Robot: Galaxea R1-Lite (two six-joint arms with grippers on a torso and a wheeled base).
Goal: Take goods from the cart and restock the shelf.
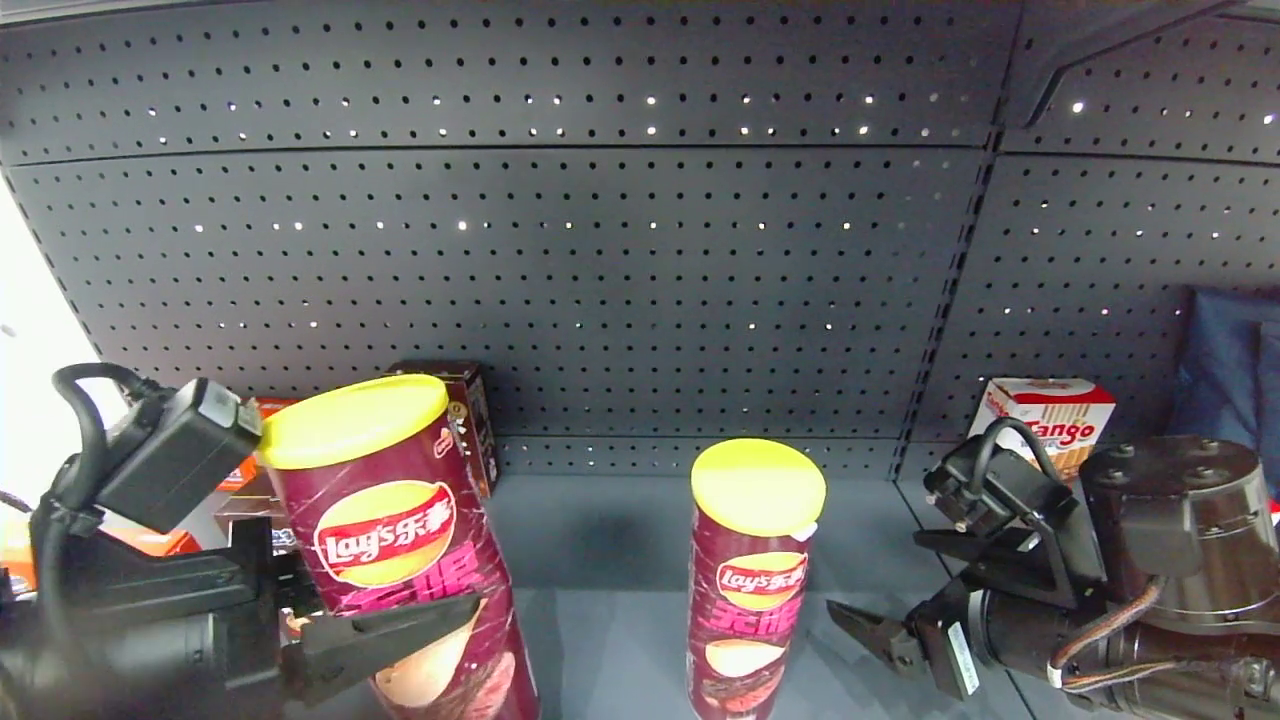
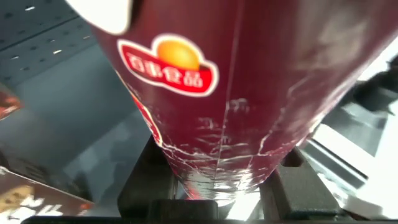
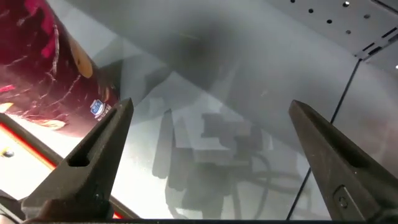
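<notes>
Nearest you, L gripper [image 1: 440, 620] is clamped on a chip can [image 1: 390, 520], maroon w/ yellow lid. It grips around the middle of the body, one finger [image 1: 390, 630] crossing the front. The can tilts, lid end leaning toward your left. Its base is cut off, so can't tell if it touches the shelf deck [image 1: 600, 560].

R gripper [image 3: 208, 155] sits low over the deck w/ fingers wide apart, nothing between them. Just beside it stands a second chip can [image 1: 755, 580], upright on the deck and apart from the fingers; the two cans are well apart.

Further back, a dark brown box [image 1: 470, 410] stands right behind the held can, w/ orange packs [image 1: 170, 540] to its left. On the R side are a red-and-white wafer box [image 1: 1050, 415] and a blue bag [image 1: 1225, 370]. The pegboard back panel [image 1: 600, 250] closes it off.
</notes>
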